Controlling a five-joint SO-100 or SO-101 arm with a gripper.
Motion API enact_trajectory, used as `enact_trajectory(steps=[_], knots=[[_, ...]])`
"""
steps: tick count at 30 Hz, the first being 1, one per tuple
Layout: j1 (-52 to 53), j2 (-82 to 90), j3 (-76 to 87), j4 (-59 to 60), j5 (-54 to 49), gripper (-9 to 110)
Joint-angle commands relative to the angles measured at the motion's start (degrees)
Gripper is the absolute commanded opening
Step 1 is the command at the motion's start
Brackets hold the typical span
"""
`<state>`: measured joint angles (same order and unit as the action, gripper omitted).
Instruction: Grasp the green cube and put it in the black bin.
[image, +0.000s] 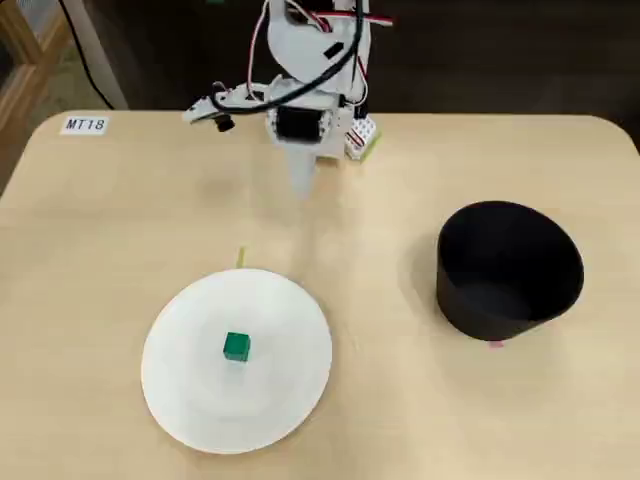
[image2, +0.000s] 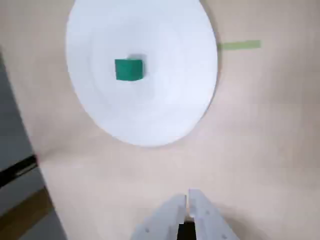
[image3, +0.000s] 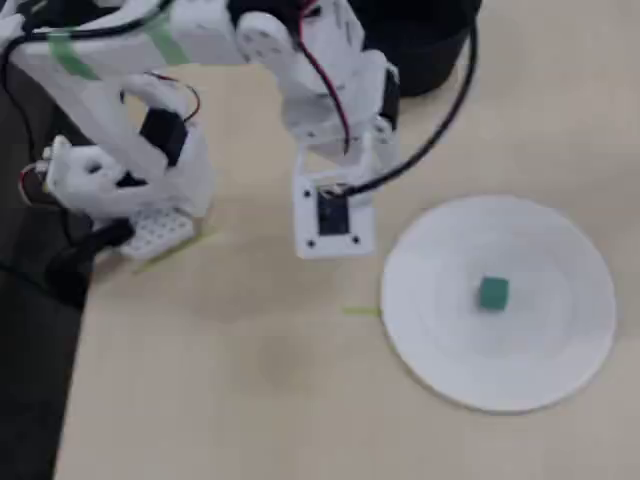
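Note:
A small green cube (image: 236, 346) sits near the middle of a round white plate (image: 275, 400) on the beige table. The black bin (image: 500, 300) stands upright and empty to the plate's right in this fixed view. My gripper (image: 300, 184) hangs near the arm's base, well behind the plate, pointing down, shut and empty. In the wrist view the fingers (image2: 187, 199) meet at the bottom edge, and the cube (image2: 129, 69) lies far ahead on the plate (image2: 165, 100). The other fixed view shows the cube (image3: 492, 293), the plate (image3: 540, 360) and the bin (image3: 420, 60) behind the arm.
A short green tape strip (image: 240, 258) lies on the table just behind the plate, also in the wrist view (image2: 240, 45). A label reading MT18 (image: 84, 124) is at the table's far left corner. The table edge (image2: 30, 155) runs down the wrist view's left side.

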<state>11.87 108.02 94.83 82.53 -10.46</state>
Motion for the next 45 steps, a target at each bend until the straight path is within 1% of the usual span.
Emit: enact_trajectory(steps=[1, 5, 10, 15, 21, 22, 24, 25, 26, 31, 45], knots=[[1.7, -8.8, -6.9, -2.0, -2.5, 0], [4.2, -12.9, -9.2, -6.9, -4.6, 0], [5.3, -25.0, -23.3, -3.4, -9.1, 0], [5.1, -33.4, -30.4, -4.0, -11.0, 0], [6.2, -39.1, -33.4, -6.1, -9.3, 1], [6.2, -39.5, -33.4, -6.5, -9.2, 5], [6.2, -39.9, -33.4, -7.1, -10.7, 21], [6.1, -40.1, -33.4, -7.5, -10.7, 26], [6.2, -40.3, -33.4, -7.9, -10.3, 27], [6.8, -41.1, -33.9, -8.7, -9.8, 30], [6.0, -46.0, -34.2, -7.3, -9.5, 28]])
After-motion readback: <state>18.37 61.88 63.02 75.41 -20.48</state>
